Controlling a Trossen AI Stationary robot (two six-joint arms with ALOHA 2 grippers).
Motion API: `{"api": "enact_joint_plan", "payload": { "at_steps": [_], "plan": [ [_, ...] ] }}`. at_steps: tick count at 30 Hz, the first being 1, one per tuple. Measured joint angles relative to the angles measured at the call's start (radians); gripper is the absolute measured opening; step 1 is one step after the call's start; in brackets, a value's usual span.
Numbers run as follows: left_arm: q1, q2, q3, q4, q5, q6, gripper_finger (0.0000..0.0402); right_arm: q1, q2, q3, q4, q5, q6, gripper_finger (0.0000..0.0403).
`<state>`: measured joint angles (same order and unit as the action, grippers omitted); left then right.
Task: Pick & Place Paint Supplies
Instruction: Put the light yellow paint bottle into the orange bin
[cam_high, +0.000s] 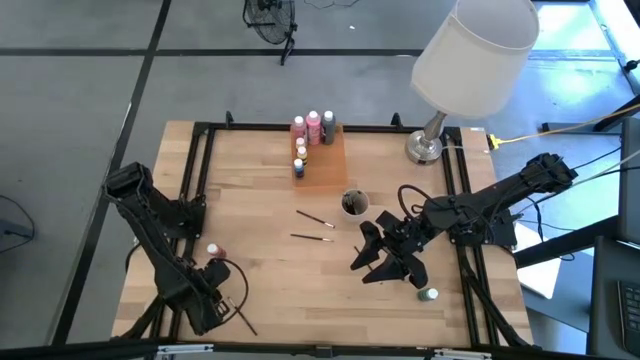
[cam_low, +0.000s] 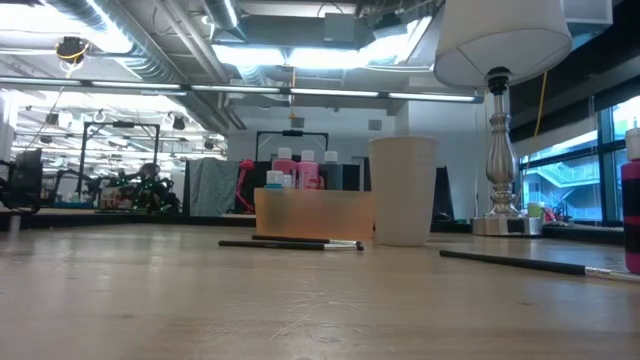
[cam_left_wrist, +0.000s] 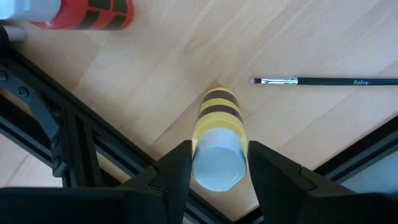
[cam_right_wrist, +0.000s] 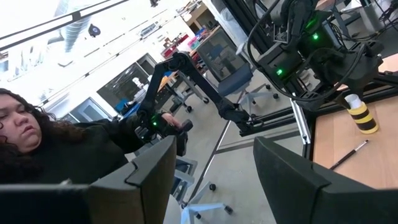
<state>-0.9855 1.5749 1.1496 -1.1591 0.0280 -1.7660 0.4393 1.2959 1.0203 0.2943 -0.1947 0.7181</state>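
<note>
Yellow with dark bands, a small paint bottle (cam_left_wrist: 217, 140) stands on the table (cam_high: 260, 200) at the near left corner, with the left end effector (cam_left_wrist: 217, 168) part open just above its pale cap. Just beside it a thin dark paintbrush (cam_left_wrist: 323, 81) lies flat on the wood, and a red bottle (cam_left_wrist: 84, 12) stands upright near the black frame rail. The right end effector (cam_high: 385, 262) hangs over the near right part of the table with its fingers apart and nothing between them; a green bottle (cam_high: 428, 295) lies just beside it. Two more brushes (cam_high: 315, 218) rest near the middle, close to a round cup (cam_high: 354, 203). At the far edge, pink and other bottles (cam_high: 312, 128) stand together on an orange tray (cam_high: 325, 165). A lamp (cam_high: 470, 60) stands at the far right corner. The right wrist view shows a seated person beyond the table.
</note>
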Motion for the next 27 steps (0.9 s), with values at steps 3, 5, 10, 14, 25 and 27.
{"api": "enact_joint_plan", "payload": {
  "at_steps": [3, 5, 10, 14, 25, 27],
  "plan": [
    [0.0, 0.0, 0.0, 0.0, 0.0, 0.0, 0.0152, 0.0, 0.0, 0.0, -0.007, 0.0, 0.0, 0.022],
    [0.0, 0.0, 0.001, 0.0, 0.0, 0.011, 0.0152, 0.0, 0.0, 0.0, -0.007, 0.0, 0.0, 0.022],
    [0.0, 0.0, 0.001, 0.003, -0.001, 0.012, 0.0152, 0.0, 0.0, 0.0, -0.006, 0.0, 0.0, 0.022],
    [0.0, 0.0, 0.001, 0.01, -0.001, 0.021, 0.0152, 0.0, 0.0, 0.0, -0.006, 0.0, 0.0, 0.022],
    [0.0, 0.002, -0.033, 0.039, 0.025, -0.001, 0.0145, 0.0, 0.0, 0.0, -0.006, 0.012, 0.0, 0.022],
    [0.001, -0.001, -0.045, 0.065, 0.04, -0.001, 0.0138, 0.0, 0.0, 0.0, -0.006, 0.017, 0.0, 0.022]
  ]
}}
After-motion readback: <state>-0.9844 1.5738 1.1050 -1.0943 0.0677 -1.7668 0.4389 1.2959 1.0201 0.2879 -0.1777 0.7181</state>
